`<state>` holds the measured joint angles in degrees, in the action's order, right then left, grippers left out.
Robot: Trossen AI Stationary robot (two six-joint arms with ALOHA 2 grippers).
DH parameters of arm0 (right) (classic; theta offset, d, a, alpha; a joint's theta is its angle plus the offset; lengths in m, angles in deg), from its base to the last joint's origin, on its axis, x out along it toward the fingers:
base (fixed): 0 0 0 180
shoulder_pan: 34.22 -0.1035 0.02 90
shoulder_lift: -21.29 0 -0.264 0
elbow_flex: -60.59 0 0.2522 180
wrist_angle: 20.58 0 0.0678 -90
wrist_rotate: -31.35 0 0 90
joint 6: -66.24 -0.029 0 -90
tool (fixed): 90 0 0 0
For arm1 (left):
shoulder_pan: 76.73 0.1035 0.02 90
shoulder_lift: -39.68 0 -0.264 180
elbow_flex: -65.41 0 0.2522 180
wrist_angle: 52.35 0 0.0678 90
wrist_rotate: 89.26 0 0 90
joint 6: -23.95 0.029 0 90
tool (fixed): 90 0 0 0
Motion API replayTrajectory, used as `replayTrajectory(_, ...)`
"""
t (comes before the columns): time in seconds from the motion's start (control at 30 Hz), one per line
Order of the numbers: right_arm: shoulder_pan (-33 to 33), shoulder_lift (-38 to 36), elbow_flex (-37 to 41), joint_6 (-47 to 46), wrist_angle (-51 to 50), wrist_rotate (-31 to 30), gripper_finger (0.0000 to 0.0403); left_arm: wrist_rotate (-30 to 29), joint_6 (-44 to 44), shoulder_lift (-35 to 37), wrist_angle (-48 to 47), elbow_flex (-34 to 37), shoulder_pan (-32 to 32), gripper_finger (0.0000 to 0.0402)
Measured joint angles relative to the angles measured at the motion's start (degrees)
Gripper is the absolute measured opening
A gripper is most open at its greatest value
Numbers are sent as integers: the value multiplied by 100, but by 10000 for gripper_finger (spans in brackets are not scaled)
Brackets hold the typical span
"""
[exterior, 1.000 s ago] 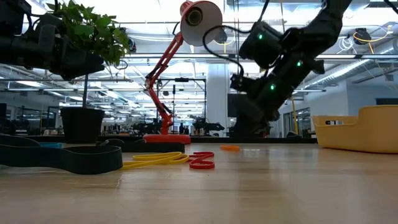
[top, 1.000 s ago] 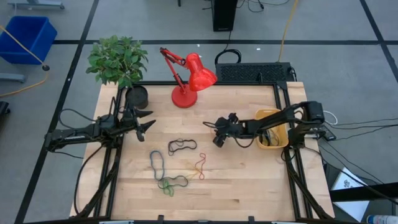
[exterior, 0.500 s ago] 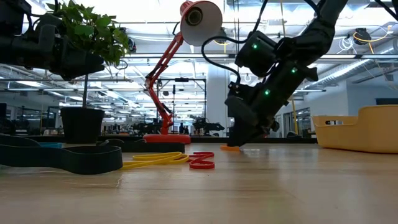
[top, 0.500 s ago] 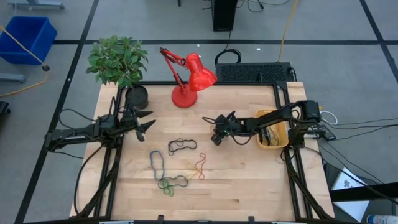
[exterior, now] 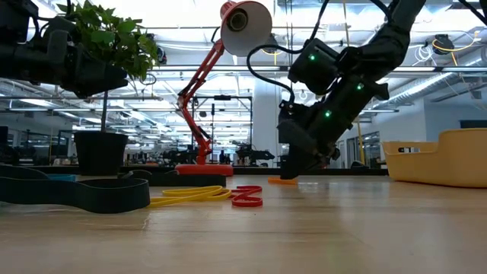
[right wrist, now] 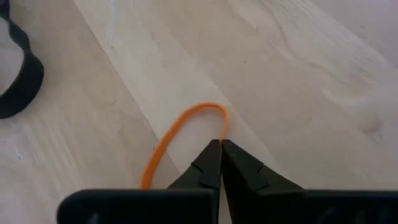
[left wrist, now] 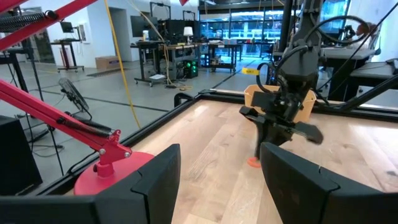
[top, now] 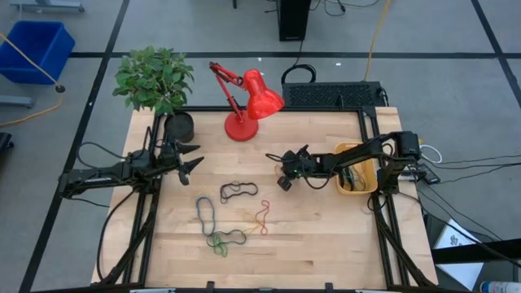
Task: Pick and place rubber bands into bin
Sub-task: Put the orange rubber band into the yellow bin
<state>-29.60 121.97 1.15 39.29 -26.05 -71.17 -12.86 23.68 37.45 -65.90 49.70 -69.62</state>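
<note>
A pale wooden table stands on a grey floor crossed by dark lines. At 12 o'clock on the table sits a red desk lamp; at 11 o'clock, a leafy plant in a black pot. A blue crate rests on the floor at 10 o'clock. Beyond the table — a wide workshop with desks, ceiling lights and tall windows.

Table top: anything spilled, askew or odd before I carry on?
Nothing stands out. Several thin rubber bands lie loose on the wooden table, as expected; the yellow-orange plastic bin sits upright at its right edge. The right gripper is shut on an orange rubber band; the left gripper waits open.
</note>
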Motion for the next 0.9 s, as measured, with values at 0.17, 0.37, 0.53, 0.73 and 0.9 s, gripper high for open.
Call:
replayTrajectory(0.17,-16,-924,7,89,4,59,1,0,0,1,2,0,1,228)
replayTrajectory(0.37,-20,-2338,5,313,31,-105,1,0,2,1,4,0,-1,228)
replayTrajectory(0.53,-97,-3455,-2,765,33,-877,0,0,4,-1,4,0,-1,228)
replayTrajectory(0.73,-227,-4370,-25,1178,-865,-2127,0,0,34,0,4,0,-2,228)
replayTrajectory(0.9,-225,-4584,-726,501,-3381,-2950,0,-2,233,0,4,-1,-1,228)
